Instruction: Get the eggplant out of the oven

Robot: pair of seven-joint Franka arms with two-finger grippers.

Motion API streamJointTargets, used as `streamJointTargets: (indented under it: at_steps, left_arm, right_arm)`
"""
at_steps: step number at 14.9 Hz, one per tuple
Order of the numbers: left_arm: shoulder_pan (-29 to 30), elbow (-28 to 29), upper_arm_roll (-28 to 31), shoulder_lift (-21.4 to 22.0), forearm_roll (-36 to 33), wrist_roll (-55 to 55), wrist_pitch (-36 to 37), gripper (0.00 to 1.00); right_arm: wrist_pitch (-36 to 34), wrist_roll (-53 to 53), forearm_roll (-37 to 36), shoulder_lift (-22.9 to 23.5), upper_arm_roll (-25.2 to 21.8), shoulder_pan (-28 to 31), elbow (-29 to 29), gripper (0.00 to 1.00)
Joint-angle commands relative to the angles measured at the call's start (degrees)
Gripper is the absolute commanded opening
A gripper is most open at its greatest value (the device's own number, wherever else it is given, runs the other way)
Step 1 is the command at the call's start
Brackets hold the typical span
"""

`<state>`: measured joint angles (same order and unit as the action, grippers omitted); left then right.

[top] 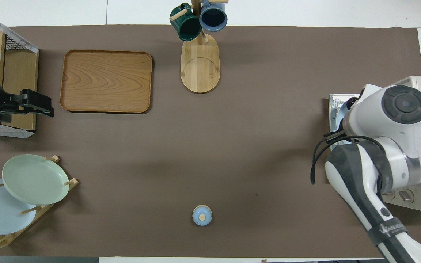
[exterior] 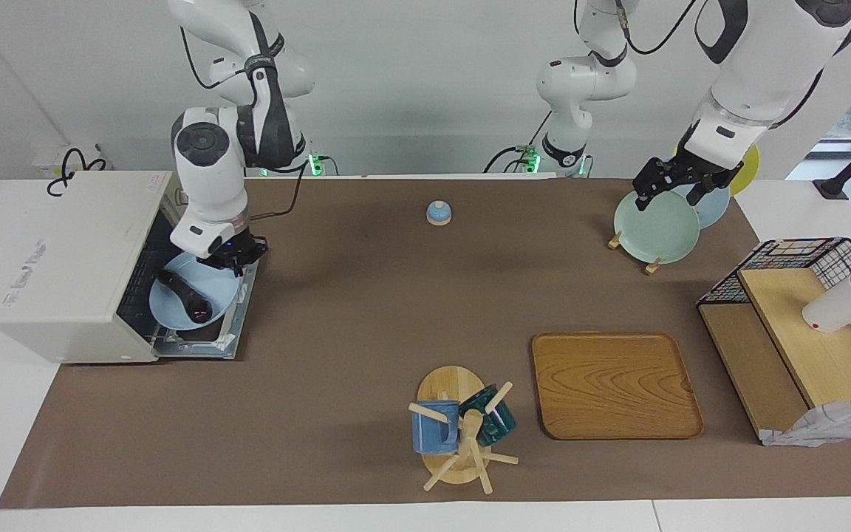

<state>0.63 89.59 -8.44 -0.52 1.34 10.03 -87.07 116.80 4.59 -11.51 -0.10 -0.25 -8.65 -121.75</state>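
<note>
- The oven (exterior: 74, 266) is sitting at the right arm's end of the table, its door (exterior: 204, 336) folded down flat in front of it and the cavity standing open.
- A pale blue plate (exterior: 211, 295) is resting in the oven mouth, partly out over the door, and the eggplant (exterior: 183, 295) is lying on it, dark and slender, running diagonally across the plate.
- The right gripper (exterior: 232, 258) is sitting low at the plate's rim nearest the robots, fingers pinched together; it looks to be gripping the plate's edge, though the contact itself is too small to confirm.
- The left gripper (exterior: 680, 185) is waiting by the wooden shelf, fingers spread wide and holding nothing.
- Handling judgement: the eggplant is looking light, smooth-skinned and likely slippery, firm but bruisable, and free to roll on the glazed plate, so a level pull on the plate, or a grasp across its middle, is the safer bet.
- The facing view is showing plate, eggplant and fingertips; the overhead view is hiding most of it under the right arm's bulk, showing only a sliver of the door and part of the plate, while giving a clear look at the left gripper's open fingers (top: 46, 109).
</note>
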Motion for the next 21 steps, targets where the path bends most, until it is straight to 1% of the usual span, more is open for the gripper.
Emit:
streamJointTargets:
  at_steps: [1,3,5,7,8,9,10,11,12,14,15,16,17,19,21]
  left_arm:
    - [0.8,2.0,-0.4,1.7,-0.6,0.2,-1.3,1.0]
    - [0.9,2.0,-0.4,1.7,-0.6,0.2,-1.3,1.0]
    - [0.9,2.0,-0.4,1.7,-0.6,0.2,-1.3,1.0]
    - [0.9,1.9,-0.4,1.7,-0.6,0.3,-1.4,1.0]
    - [1.0,1.9,-0.4,1.7,-0.6,0.3,-1.4,1.0]
    - [1.0,1.9,-0.4,1.7,-0.6,0.3,-1.5,1.0]
    - [1.0,1.8,-0.4,1.7,-0.6,0.3,-1.6,1.0]
    - [1.1,1.7,-0.4,1.7,-0.6,0.3,-1.6,1.0]
    - [1.1,1.7,-0.4,1.6,-0.6,0.2,-1.6,1.0]
    - [1.2,1.7,-0.4,1.5,-0.6,0.3,-3.0,1.0]
    - [1.3,1.8,-0.4,1.5,-0.6,0.3,-3.7,1.0]
    - [2.0,1.8,-0.4,1.5,-0.6,0.3,-3.8,1.0]
    - [2.3,1.8,-0.4,1.5,-0.6,0.3,-3.9,1.0]
    - [2.5,1.8,-0.4,1.4,-0.5,0.4,-4.0,1.0]
    - [2.9,1.8,-0.4,1.5,-0.5,0.3,-4.1,1.0]
  right_arm:
    - [-4.4,-4.1,-0.8,2.3,0.0,-4.7,4.9,0.0]
    - [-6.7,-6.2,-0.8,5.5,0.0,-8.7,9.3,0.0]
    - [-7.9,-11.9,-0.8,8.1,0.0,-13.9,12.3,0.0]
    - [-13.7,-19.9,-0.8,12.7,0.0,-19.3,20.2,0.0]
    - [-16.7,-22.7,-0.9,15.6,0.0,-21.8,24.8,0.0]
    - [-19.6,-25.8,-0.9,19.5,0.0,-24.9,30.0,0.0]
    - [-21.7,-29.1,-0.9,23.2,-0.1,-27.5,34.8,0.0]
    - [-21.8,-31.6,-0.7,25.7,0.0,-29.0,37.6,0.0]
    - [-21.4,-33.4,-0.5,27.0,0.1,-29.6,38.2,0.0]
    - [-18.3,-36.3,0.0,28.7,0.3,-32.6,38.4,0.0]
    - [-15.9,-36.9,0.3,28.9,0.3,-33.0,38.3,0.0]
    - [-12.9,-37.1,1.4,28.9,1.3,-33.2,38.1,0.0]
    - [-10.3,-37.1,3.5,28.9,2.1,-33.2,37.6,0.0]
    - [-6.4,-37.1,4.7,28.9,2.5,-34.1,35.6,0.0]
    - [-2.1,-37.1,5.0,28.8,2.7,-36.2,33.3,0.0]
